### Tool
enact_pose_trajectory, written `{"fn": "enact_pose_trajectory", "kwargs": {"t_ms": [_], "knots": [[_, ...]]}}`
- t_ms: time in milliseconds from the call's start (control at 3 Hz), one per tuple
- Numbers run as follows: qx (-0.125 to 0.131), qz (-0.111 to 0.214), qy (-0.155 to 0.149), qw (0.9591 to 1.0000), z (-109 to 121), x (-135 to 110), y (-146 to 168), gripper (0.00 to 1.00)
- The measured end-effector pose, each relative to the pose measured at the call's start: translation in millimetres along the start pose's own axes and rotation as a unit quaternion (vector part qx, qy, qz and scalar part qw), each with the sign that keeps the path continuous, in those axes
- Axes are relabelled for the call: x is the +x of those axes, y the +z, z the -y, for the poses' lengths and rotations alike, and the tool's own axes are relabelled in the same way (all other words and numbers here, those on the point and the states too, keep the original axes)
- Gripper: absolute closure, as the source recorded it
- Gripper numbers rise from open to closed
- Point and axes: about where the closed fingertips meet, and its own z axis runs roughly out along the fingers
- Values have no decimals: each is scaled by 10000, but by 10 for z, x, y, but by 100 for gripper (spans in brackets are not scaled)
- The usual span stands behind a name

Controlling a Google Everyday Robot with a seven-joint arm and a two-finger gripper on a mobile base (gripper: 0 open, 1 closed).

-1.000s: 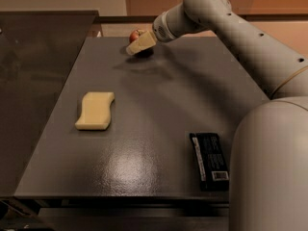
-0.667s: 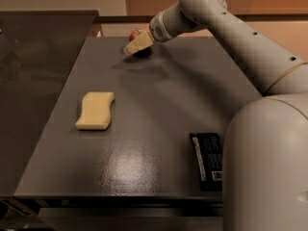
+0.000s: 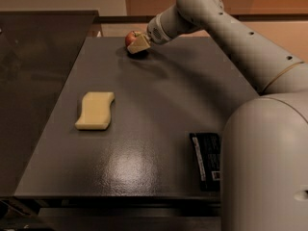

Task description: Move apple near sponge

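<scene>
The small red apple sits at the far edge of the dark table, left of centre. My gripper is right at the apple, on its near right side and partly covering it, low over the table. The pale yellow sponge lies flat on the left part of the table, well nearer the camera than the apple and apart from it. My arm reaches in from the right across the far half of the table.
A black rectangular box lies near the table's front right, next to my base. A dark counter runs along the table's left side. A wall stands behind the far edge.
My gripper has shifted slightly to the left, closer against the apple. The sponge and the black box have not moved.
</scene>
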Motion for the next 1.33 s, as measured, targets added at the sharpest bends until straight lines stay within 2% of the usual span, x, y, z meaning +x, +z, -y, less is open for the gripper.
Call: {"fn": "enact_pose_trajectory", "kwargs": {"t_ms": [667, 1000, 1333], "knots": [[88, 29, 14, 10000, 28, 26, -83, 87], [84, 98, -61, 9999, -24, 28, -269, 100], [-65, 166, -265, 9995, -202, 30, -551, 100]]}}
